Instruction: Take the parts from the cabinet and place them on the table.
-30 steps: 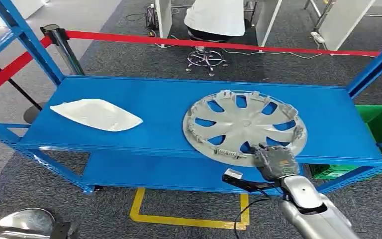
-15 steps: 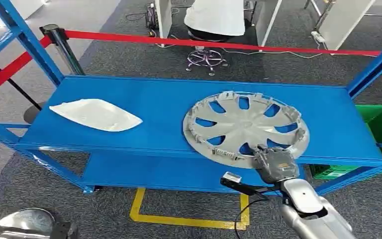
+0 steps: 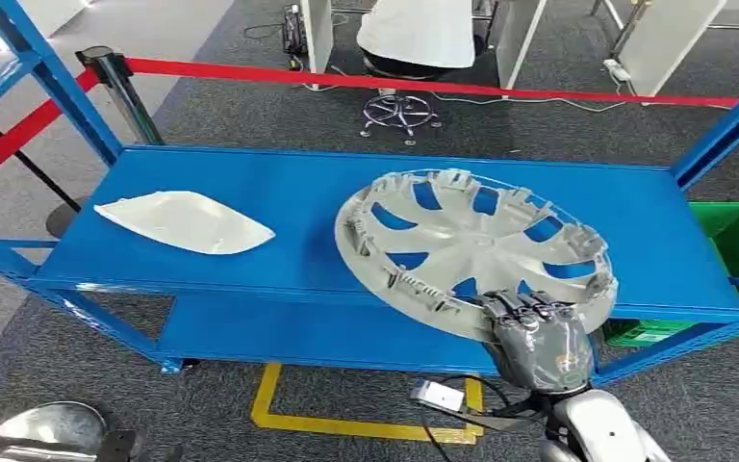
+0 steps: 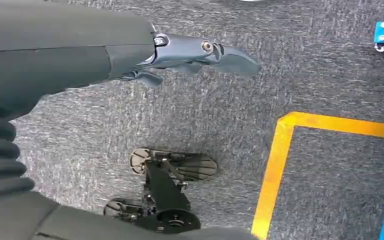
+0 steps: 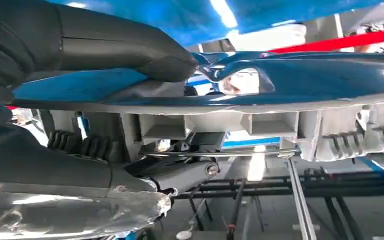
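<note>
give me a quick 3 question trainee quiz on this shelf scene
1. True or false: the right robot hand grips the near rim of the hubcap.
2. Which thing lies toward the left end of the blue shelf? A) a green crate B) a white plastic part C) a tyre
3. Fill in: the left robot hand hangs over the grey ____.

Key:
1. True; the right wrist view shows thumb and fingers clamped on either side of the rim.
2. B
3. carpet
</note>
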Controlling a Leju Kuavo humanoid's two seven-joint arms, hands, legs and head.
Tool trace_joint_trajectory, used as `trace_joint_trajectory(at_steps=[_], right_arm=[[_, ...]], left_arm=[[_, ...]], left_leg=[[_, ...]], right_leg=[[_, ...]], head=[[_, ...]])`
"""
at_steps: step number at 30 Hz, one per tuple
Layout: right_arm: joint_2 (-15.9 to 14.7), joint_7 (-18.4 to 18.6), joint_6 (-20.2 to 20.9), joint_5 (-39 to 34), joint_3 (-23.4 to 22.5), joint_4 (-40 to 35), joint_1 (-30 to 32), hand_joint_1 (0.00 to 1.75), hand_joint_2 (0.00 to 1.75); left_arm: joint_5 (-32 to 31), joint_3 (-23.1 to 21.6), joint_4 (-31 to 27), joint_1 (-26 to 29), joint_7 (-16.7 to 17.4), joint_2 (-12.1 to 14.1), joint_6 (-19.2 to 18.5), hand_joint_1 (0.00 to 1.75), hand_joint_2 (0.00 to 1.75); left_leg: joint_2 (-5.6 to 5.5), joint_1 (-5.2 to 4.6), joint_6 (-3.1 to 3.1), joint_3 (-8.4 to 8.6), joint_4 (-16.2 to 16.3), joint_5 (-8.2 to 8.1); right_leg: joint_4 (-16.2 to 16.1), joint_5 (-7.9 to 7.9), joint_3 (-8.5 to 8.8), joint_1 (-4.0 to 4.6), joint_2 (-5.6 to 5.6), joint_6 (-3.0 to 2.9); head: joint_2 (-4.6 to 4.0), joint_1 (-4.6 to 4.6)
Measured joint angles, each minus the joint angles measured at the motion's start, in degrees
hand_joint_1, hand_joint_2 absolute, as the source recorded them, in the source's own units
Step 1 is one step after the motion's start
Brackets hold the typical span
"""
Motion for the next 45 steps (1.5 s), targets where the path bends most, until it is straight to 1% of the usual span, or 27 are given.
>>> trace_joint_trajectory(at_steps=[4,9,12,16,19,21,22,23,24,25,27,28,29,30,32,33,34,35,36,37,38,39,40,42,43,44,45], right_arm=[[0.0,-0.5,-0.8,-0.2,0.1,-1.3,0.9,1.75,1.75],[0.0,-2.2,-4.9,-1.1,0.2,-4.0,2.5,1.75,1.75],[0.0,-3.0,-5.7,-2.0,0.2,-4.9,3.2,1.75,1.75],[0.1,-5.8,-6.7,-8.4,0.3,-6.0,4.5,1.75,1.75],[0.1,-8.6,-6.9,-13.2,0.3,-6.8,5.1,1.75,1.75],[0.1,-9.9,-7.0,-14.0,0.3,-7.3,5.6,1.75,1.75],[0.1,-10.4,-7.0,-14.5,0.3,-7.5,5.8,1.75,1.75],[0.1,-10.7,-7.0,-14.8,0.3,-7.8,6.1,1.75,1.75],[0.1,-11.0,-7.0,-15.3,0.3,-8.0,6.2,1.75,1.75],[0.1,-11.3,-7.0,-15.6,0.3,-8.1,6.3,1.75,1.75],[0.1,-11.7,-7.1,-16.1,0.4,-8.1,6.8,1.75,1.75],[0.1,-11.9,-7.1,-16.3,0.4,-8.1,7.2,1.75,1.75],[0.1,-12.0,-7.1,-16.6,0.4,-8.2,7.4,1.75,1.75],[0.1,-12.2,-7.1,-16.8,0.4,-8.2,7.5,1.75,1.75],[0.1,-12.3,-7.1,-17.1,0.4,-8.4,7.5,1.75,1.75],[0.1,-12.4,-7.1,-17.3,0.4,-8.5,7.4,1.75,1.75],[0.1,-12.5,-7.2,-17.3,0.5,-8.6,7.6,1.75,1.75],[0.1,-12.5,-7.3,-17.4,0.5,-8.9,7.5,1.75,1.75],[0.1,-12.5,-7.3,-17.4,0.5,-8.9,7.5,1.75,1.75],[0.1,-12.5,-7.3,-17.4,0.4,-8.9,7.5,1.75,1.75],[0.1,-12.5,-7.3,-17.4,0.4,-8.9,7.5,1.75,1.75],[0.1,-12.5,-7.3,-17.4,0.4,-9.0,7.5,1.75,1.75],[0.1,-12.5,-7.3,-17.4,0.4,-9.0,7.5,1.75,1.75],[0.1,-12.7,-7.3,-17.3,0.4,-9.1,7.6,1.75,1.75],[0.1,-12.7,-7.3,-17.4,0.4,-9.1,7.6,1.75,1.75],[0.1,-12.7,-7.3,-17.4,0.4,-9.1,7.6,1.75,1.75],[0.1,-12.7,-7.3,-17.4,0.4,-9.1,7.6,1.75,1.75]], left_arm=[[0.0,0.0,0.0,-0.1,-0.3,0.0,0.0,0.00,1.75],[0.1,0.2,0.0,-0.1,-0.5,-0.3,1.3,0.00,1.75],[0.0,0.5,0.0,-0.1,-0.4,-0.5,2.2,0.00,1.75],[-0.7,0.5,0.0,-0.2,-0.5,-0.5,2.9,0.00,1.75],[-1.3,0.5,0.0,-0.2,-0.5,-0.5,3.2,0.00,1.75],[-1.7,0.5,0.0,-0.2,-0.5,-0.5,3.2,0.00,1.75],[-1.9,0.6,0.0,-0.2,-0.5,-0.5,3.2,0.00,1.75],[-2.0,0.6,0.0,-0.3,-0.5,-0.5,3.2,0.00,1.75],[-2.1,0.6,0.0,-0.3,-0.6,-0.5,3.2,0.00,1.75],[-2.3,0.6,0.0,-0.3,-0.6,-0.5,3.2,0.00,1.75],[-2.8,0.6,0.0,-0.3,-0.7,-0.6,3.2,0.00,1.75],[-3.0,0.6,0.0,-0.3,-0.7,-0.6,3.2,0.00,1.75],[-3.1,0.6,0.0,-0.3,-0.7,-0.6,3.3,0.00,1.75],[-3.1,0.6,0.0,-0.3,-0.7,-0.7,3.3,0.00,1.75],[-3.1,0.6,0.0,-0.3,-0.7,-0.8,3.3,0.00,1.75],[-3.1,0.6,0.0,-0.3,-0.7,-0.7,3.3,0.00,1.75],[-3.1,0.6,0.0,-0.3,-0.7,-0.6,3.3,0.00,1.75],[-3.1,0.6,0.0,-0.3,-0.7,-0.6,3.3,0.00,1.75],[-3.1,0.6,0.0,-0.4,-0.8,-0.6,3.4,0.00,1.75],[-3.1,0.7,0.0,-0.3,-0.8,-0.6,3.4,0.00,1.75],[-3.1,0.8,0.0,-0.3,-0.8,-0.5,3.4,0.00,1.75],[-3.1,0.8,0.0,-0.2,-0.8,-0.6,3.4,0.00,1.75],[-3.2,0.8,0.0,-0.2,-0.8,-0.7,3.4,0.00,1.75],[-3.1,0.8,0.0,-0.3,-0.8,-0.7,3.4,0.00,1.75],[-3.1,0.8,0.0,-0.3,-0.8,-0.7,3.4,0.00,1.75],[-3.1,0.9,0.0,-0.3,-0.8,-0.7,3.4,0.00,1.75],[-3.2,0.9,0.0,-0.3,-0.8,-0.7,3.4,0.00,1.75]], left_leg=[[0.01,0.00,0.00,0.00,0.0,0.00],[0.00,0.00,-0.01,0.01,0.0,-0.01],[-0.01,-0.11,0.05,0.01,0.0,-0.12],[0.00,-0.38,0.21,0.02,0.0,-0.25],[0.00,-0.72,0.56,0.01,0.2,-0.47],[0.00,-1.03,0.94,0.04,0.2,-0.61],[0.01,-0.98,1.34,0.12,0.0,-0.28],[0.12,-0.41,1.66,0.51,-0.8,0.00],[0.19,-0.42,1.72,0.69,-0.9,0.05],[0.19,-0.42,1.82,0.70,-0.9,0.06],[0.18,-0.56,1.83,0.65,-0.9,0.04],[0.16,-0.59,1.82,0.64,-0.9,0.05],[0.15,-0.58,1.79,0.65,-0.9,0.08],[0.09,-0.50,1.66,0.65,-0.8,0.15],[-0.03,-0.19,1.10,0.63,-0.6,0.29],[-0.09,-0.20,0.56,0.57,-0.4,0.35],[-0.23,-0.42,0.10,0.53,-0.4,0.50],[-0.27,-0.45,-0.31,0.53,-0.1,0.79],[-0.32,-0.40,-0.71,0.39,-0.3,1.12],[-0.33,-0.25,-1.22,0.31,-0.5,1.48],[-0.27,-0.07,-1.60,0.01,-0.4,1.36],[0.03,-0.05,-1.84,-0.59,0.5,-0.68],[0.06,-0.07,-2.02,-1.79,3.7,-3.98],[0.06,-0.07,-2.28,-4.89,12.9,-9.55],[0.06,-0.08,-2.27,-5.88,16.8,-11.06],[0.06,-0.11,-2.17,-5.56,17.9,-10.93],[0.06,-0.11,-2.01,-4.00,16.5,-9.54]], right_leg=[[0.0,0.01,-0.01,0.00,0.04,0.00],[0.0,-0.01,0.00,0.00,0.03,-0.01],[0.0,-0.02,0.01,-0.07,0.01,0.02],[-0.1,-0.07,0.01,-0.31,0.03,0.19],[-0.1,-0.13,0.05,-0.67,0.03,0.44],[-0.4,-0.04,0.21,-0.92,0.03,0.81],[-0.6,0.19,0.62,-0.92,0.08,1.19],[-0.2,-0.58,0.43,-0.99,0.08,1.21],[1.6,-2.09,-0.02,-0.77,0.04,1.01],[5.6,-4.54,-1.90,-0.61,0.09,0.88],[15.7,-8.93,-6.84,-0.55,0.12,0.81],[18.6,-9.36,-8.37,-0.53,0.12,0.78],[18.4,-8.23,-8.52,-0.53,0.11,0.74],[15.8,-5.95,-7.44,-0.57,0.10,0.71],[5.2,-0.38,-2.67,-0.70,0.08,0.79],[1.6,-0.40,-0.96,-0.72,0.05,0.76],[2.8,1.07,-1.16,-0.32,0.69,0.10],[2.5,0.72,-1.50,-0.45,0.71,-0.03],[2.9,0.73,-2.08,-0.26,0.90,-0.45],[3.1,0.89,-2.17,-0.12,0.91,-0.99],[2.8,1.51,-2.93,-0.35,0.77,-1.91],[2.8,1.95,-3.15,-0.36,0.67,-2.47],[2.8,2.53,-3.82,-0.33,0.62,-2.89],[2.9,3.49,-5.15,-0.10,0.50,-3.16],[2.9,3.96,-5.81,0.04,0.42,-3.22],[2.9,4.39,-6.41,0.13,0.37,-3.21],[2.9,4.84,-7.00,0.22,0.35,-3.17]], head=[[0.00,0.00],[0.00,0.00],[0.00,0.00],[0.00,0.00],[0.00,0.00],[0.00,-0.02],[0.00,-0.09],[0.02,0.02],[0.02,0.15],[0.02,0.31],[0.02,0.39],[0.00,0.39],[0.02,0.42],[0.02,0.46],[0.02,0.46],[0.00,0.48],[0.00,0.35],[0.00,0.37],[0.02,0.26],[0.00,0.35],[0.00,0.29],[0.00,0.15],[0.00,0.15],[0.00,0.11],[0.00,0.15],[0.00,0.11],[0.00,0.13]])
